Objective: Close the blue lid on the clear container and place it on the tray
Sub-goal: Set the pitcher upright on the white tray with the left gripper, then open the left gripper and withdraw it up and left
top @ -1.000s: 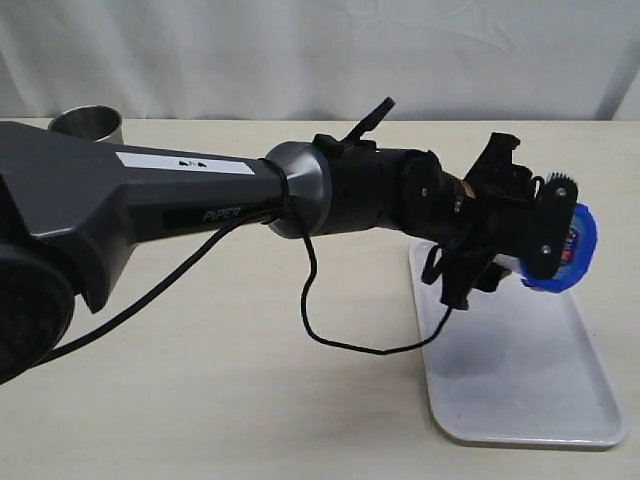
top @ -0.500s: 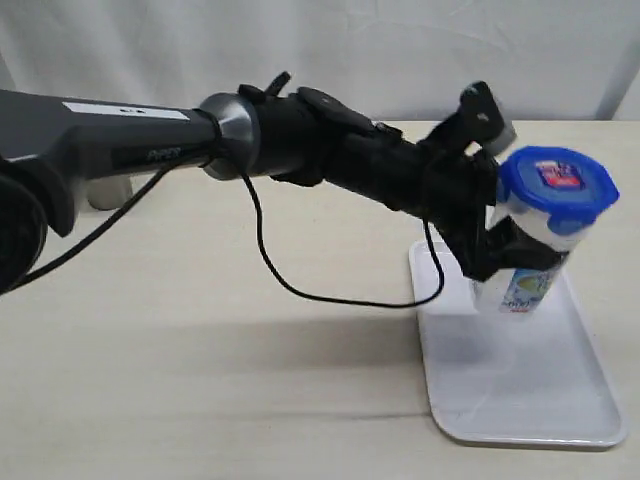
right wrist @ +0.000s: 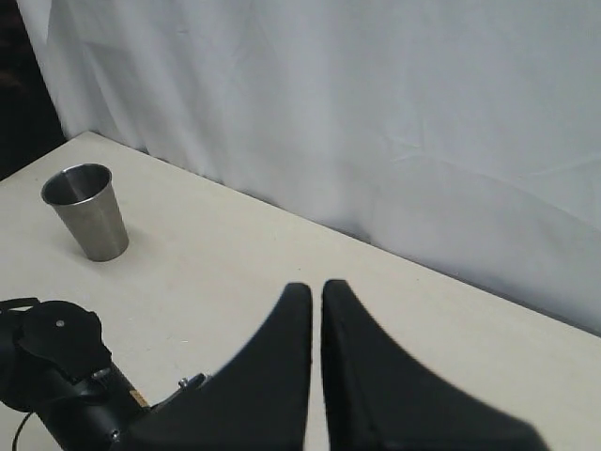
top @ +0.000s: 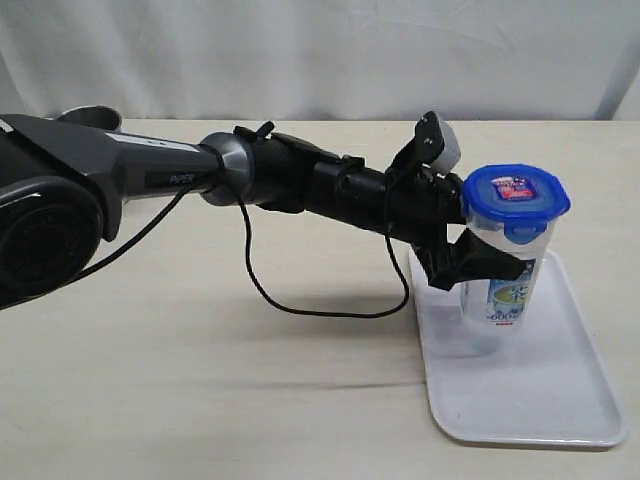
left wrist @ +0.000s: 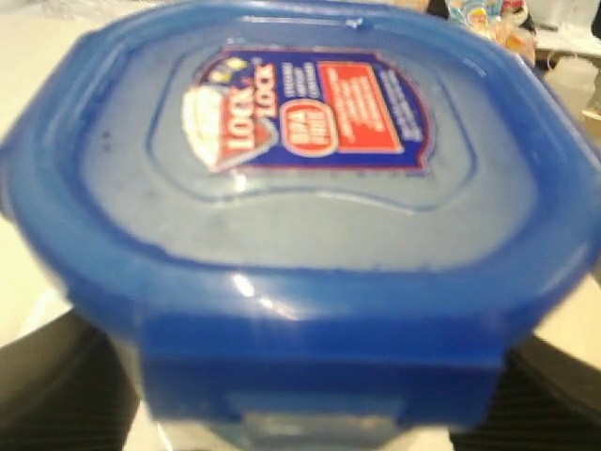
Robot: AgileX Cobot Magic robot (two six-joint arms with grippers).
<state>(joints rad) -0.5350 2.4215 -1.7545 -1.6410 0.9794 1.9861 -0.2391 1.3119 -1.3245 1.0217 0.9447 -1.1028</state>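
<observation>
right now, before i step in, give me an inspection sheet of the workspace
surface: beige table, no spills seen
job's things: blue lid sits on the clear container, which stands upright over the white tray; whether its base touches the tray cannot be told
clutter: steel cup at the far left of the table, away from the tray
grippers: left gripper, jaws clamped around the container below the lid; right gripper, jaws shut on nothing
cables: black cable hangs in a loop under the left arm
surroundings: white curtain behind the table
</observation>
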